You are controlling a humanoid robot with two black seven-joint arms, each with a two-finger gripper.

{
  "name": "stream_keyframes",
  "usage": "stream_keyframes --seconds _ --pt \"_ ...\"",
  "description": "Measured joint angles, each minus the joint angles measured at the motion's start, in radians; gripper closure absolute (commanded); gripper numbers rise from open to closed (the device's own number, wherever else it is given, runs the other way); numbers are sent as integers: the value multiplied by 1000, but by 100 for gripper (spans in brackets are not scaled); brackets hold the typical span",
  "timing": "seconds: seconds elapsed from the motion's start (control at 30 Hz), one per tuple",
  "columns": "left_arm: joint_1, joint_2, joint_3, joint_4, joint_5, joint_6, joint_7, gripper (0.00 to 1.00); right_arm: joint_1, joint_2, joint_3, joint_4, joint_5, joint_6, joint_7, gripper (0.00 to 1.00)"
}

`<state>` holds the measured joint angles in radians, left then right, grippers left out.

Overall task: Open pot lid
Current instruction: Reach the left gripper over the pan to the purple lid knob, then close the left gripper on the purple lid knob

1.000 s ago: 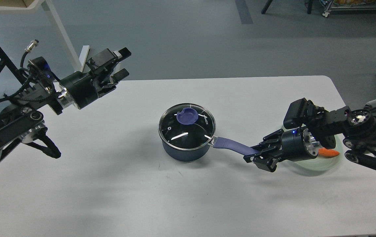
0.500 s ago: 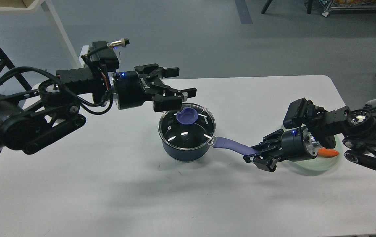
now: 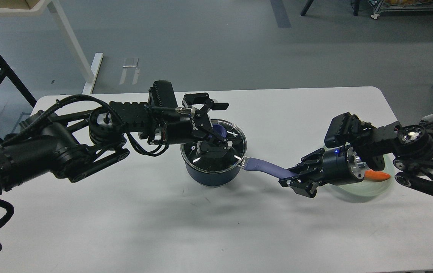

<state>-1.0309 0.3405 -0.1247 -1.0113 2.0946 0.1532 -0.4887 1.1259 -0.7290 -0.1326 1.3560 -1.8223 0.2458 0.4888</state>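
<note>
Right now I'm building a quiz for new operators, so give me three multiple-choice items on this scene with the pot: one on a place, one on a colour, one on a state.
1. Where is the left gripper?
A. Over the glass lid of the dark blue pot
B. Beside the plate
C. At the table's near edge

2. What colour is the pot's long handle?
A. Red
B. Purple-blue
C. White

3. What state is the right gripper in?
A. Open, far from the pot
B. Closed on the carrot
C. Closed on the handle's end

Answers:
1. A: the left gripper's open fingers straddle the purple lid knob.
2. B: the handle matches the knob's colour.
3. C: its fingers clamp the handle's tip, while the orange carrot lies on the pale green plate behind it.
</note>
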Motion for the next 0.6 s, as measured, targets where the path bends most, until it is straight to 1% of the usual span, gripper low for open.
stream_keyframes --seconds 0.23,0.6 --pt "9 -24 25 64 -10 0 0 1 0 0 0 1 0 0 0 68" --pt "54 -26 28 84 -36 -13 0 4 0 0 1 3 2 0 0 68"
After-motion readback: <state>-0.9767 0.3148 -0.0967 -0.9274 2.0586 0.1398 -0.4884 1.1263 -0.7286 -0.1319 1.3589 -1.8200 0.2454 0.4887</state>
